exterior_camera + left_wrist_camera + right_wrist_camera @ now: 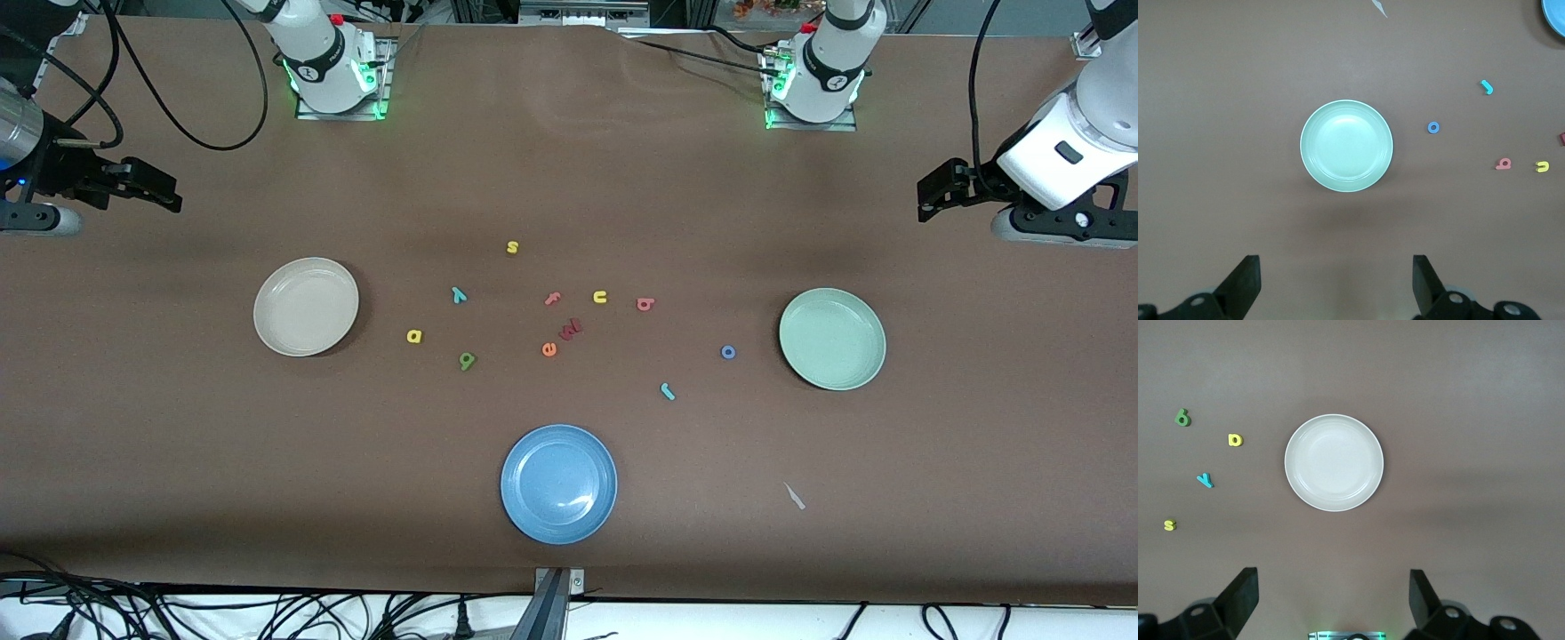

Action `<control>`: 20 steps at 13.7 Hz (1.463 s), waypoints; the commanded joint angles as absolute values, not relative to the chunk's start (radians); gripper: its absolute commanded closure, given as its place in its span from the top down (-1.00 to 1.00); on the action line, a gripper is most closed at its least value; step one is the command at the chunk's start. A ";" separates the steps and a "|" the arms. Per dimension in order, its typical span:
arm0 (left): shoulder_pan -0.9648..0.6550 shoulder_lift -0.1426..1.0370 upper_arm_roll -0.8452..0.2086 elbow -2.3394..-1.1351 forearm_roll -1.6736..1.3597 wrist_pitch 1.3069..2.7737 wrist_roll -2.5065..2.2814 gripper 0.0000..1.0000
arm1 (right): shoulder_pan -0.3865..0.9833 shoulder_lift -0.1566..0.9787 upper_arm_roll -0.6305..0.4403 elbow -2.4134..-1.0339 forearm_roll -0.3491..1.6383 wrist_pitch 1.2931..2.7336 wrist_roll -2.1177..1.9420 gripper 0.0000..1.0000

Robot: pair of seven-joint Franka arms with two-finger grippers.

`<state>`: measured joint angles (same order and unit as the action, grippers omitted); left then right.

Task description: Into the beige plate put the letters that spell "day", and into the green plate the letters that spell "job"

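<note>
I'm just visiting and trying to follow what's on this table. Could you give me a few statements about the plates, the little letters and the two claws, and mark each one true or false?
1. The beige plate has nothing in it. True.
2. The blue "o" lies inside the green plate. False: it lies on the table beside that plate.
3. The left gripper and the right gripper are both open and hold nothing. True.
4. The blue plate is the plate nearest the front camera. True.
5. The yellow "a" sits on the blue plate. False: it lies on the table, near the beige plate.
6. The teal "j" is stacked on the pinkish-red "b". False: they lie apart.
</note>
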<state>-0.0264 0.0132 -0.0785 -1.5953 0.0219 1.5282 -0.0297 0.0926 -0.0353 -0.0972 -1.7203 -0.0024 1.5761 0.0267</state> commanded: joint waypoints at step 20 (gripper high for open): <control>-0.073 0.123 -0.091 -1.576 0.029 1.531 -0.021 1.00 | 0.428 0.262 -0.055 -1.796 0.040 1.891 0.282 1.00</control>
<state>-0.0464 0.0894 -0.0923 -1.5993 0.0219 1.5293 -0.0297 0.4037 0.2280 -0.0482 -1.7855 0.0294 1.8333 0.2188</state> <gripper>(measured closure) 0.000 0.000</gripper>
